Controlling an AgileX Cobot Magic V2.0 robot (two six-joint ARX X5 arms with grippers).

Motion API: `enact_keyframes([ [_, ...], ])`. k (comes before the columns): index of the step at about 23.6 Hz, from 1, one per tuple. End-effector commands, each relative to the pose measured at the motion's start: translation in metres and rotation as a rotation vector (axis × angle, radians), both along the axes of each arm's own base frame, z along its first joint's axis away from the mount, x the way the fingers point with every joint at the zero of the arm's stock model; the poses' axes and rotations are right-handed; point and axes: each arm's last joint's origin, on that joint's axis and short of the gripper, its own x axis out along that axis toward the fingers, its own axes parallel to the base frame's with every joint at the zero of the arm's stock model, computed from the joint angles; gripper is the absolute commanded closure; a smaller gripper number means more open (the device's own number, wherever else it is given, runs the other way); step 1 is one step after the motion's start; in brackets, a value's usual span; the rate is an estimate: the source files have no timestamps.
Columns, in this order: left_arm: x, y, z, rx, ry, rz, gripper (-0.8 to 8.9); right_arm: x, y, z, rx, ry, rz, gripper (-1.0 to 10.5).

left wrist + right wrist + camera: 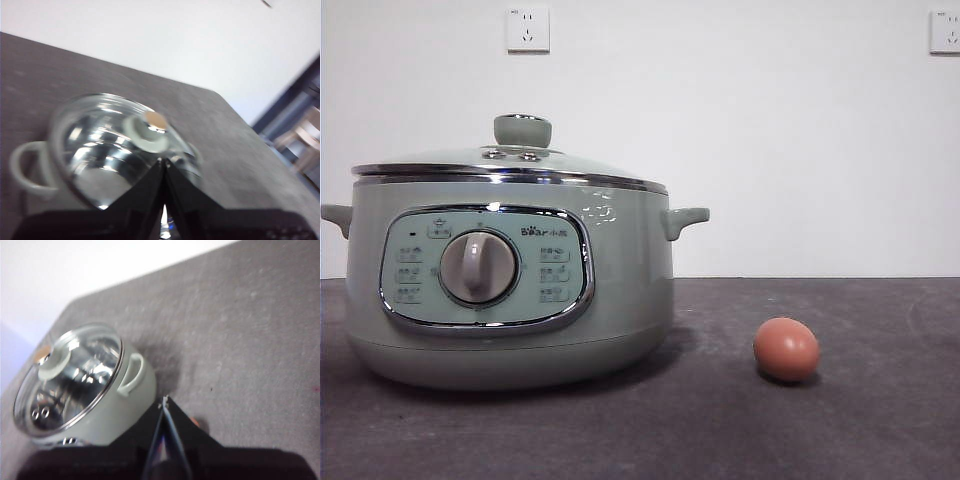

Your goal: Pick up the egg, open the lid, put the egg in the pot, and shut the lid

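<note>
Sitting on the dark grey table (880, 430), the pot (630, 300) fills the left half of the front view, its control panel (485, 268) and round dial (477, 267) facing the camera. The lid (510, 160) rests closed on the pot's chrome rim, with its pale-green knob (522, 129) upright in the middle. One side handle (684, 219) sticks out toward the egg (786, 349), which lies alone on the tabletop, apart from the pot and about level with the front of the pot's base. Behind everything stands a white wall (770, 150) with two sockets (527, 28) high up.

Neither arm appears in the front view. In the left wrist view the left gripper (163, 167) hangs above the pot, its two black jaws pressed together at the tips and holding nothing; the glass lid (100, 145) and its knob (145, 132) lie just beyond the tips (the picture is blurred, so fine detail is lost). In the right wrist view the right gripper (165, 402) also has its jaws closed to a point and empty; it is above the table beside the pot (125, 405), whose lid (70, 380) shows from above. A small reddish patch (196, 423) peeks out beside one jaw; it looks like the egg, though most of it is hidden.
</note>
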Motion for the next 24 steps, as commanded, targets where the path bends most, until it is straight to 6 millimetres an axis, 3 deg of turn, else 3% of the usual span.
enact_keyframes([
  [1, 0.005, -0.001, 0.008, 0.033, 0.015, -0.070, 8.19, 0.009, 0.003, 0.014, -0.073, 0.026, 0.074, 9.5],
  [9, 0.022, -0.002, 0.023, 0.152, 0.104, -0.123, 8.17, 0.037, 0.011, 0.023, -0.158, 0.205, 0.236, 9.3],
  [11, 0.025, -0.002, 0.026, 0.162, 0.104, -0.128, 8.05, 0.044, 0.012, 0.020, -0.163, 0.242, 0.238, 8.2],
  [14, 0.029, -0.002, 0.029, 0.163, 0.092, -0.122, 5.23, 0.056, 0.017, 0.010, -0.154, 0.322, 0.245, 4.7],
  [19, 0.030, -0.002, 0.031, 0.167, 0.074, -0.102, 4.99, 0.066, 0.042, -0.001, -0.218, 0.397, 0.247, 4.7],
  [24, 0.030, -0.005, 0.032, 0.165, 0.061, -0.128, 4.99, 0.080, 0.091, -0.025, -0.388, 0.433, 0.192, 4.8],
])
